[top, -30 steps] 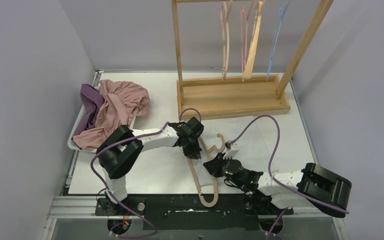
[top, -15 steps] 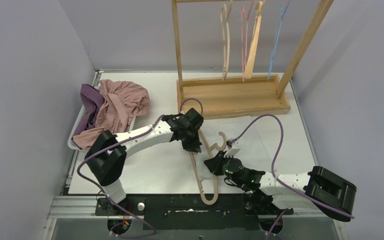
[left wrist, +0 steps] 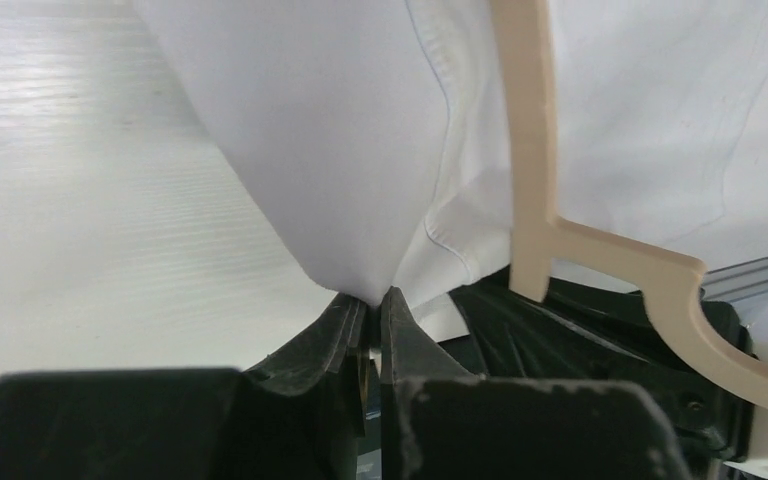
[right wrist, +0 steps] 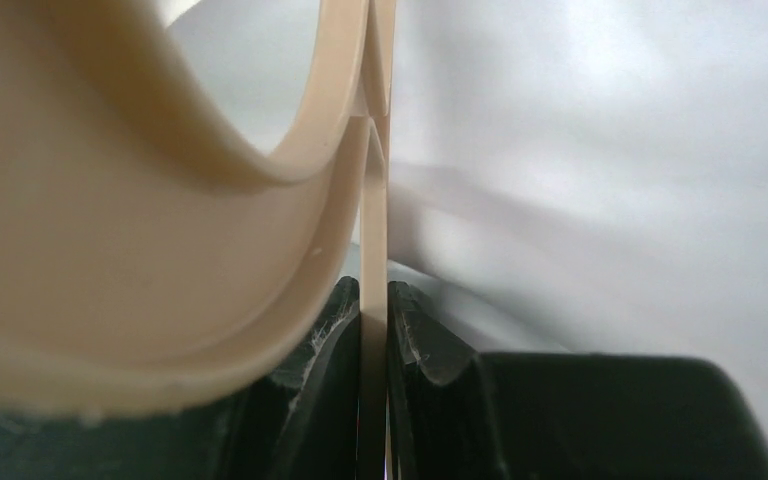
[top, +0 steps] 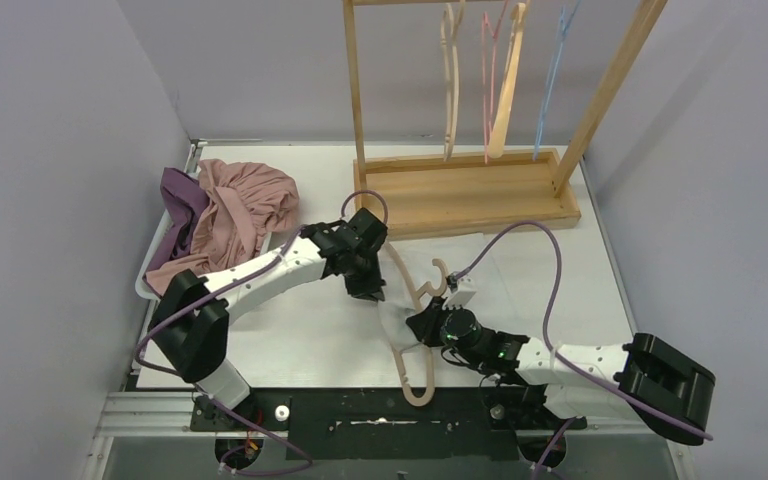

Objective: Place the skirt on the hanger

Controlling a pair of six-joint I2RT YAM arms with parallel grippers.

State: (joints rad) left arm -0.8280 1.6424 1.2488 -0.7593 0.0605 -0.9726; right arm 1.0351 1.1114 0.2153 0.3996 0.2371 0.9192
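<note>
White skirt (left wrist: 340,150) sits mid-worktop (top: 300,340) w/ the beige hanger (left wrist: 530,150) against it. Left end effector (left wrist: 370,305) is pinched tight on a fold of its edge; right end effector (right wrist: 373,300) is clamped on the hanger's thin bar. Best approach, imo: right keeps the hanger steady while left draws the fabric slow & taut over the hanger arm, w/o letting the pinch slip.

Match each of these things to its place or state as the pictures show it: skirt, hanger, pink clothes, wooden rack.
Things:
1. skirt
2. hanger
3. pink clothes
4. wooden rack

Places or states:
A. standing at the back
B. pinched in the left jaws
C. heaped at the far left
D. clamped in the right jaws

Pairs: 1-B, 2-D, 3-C, 4-A
</note>
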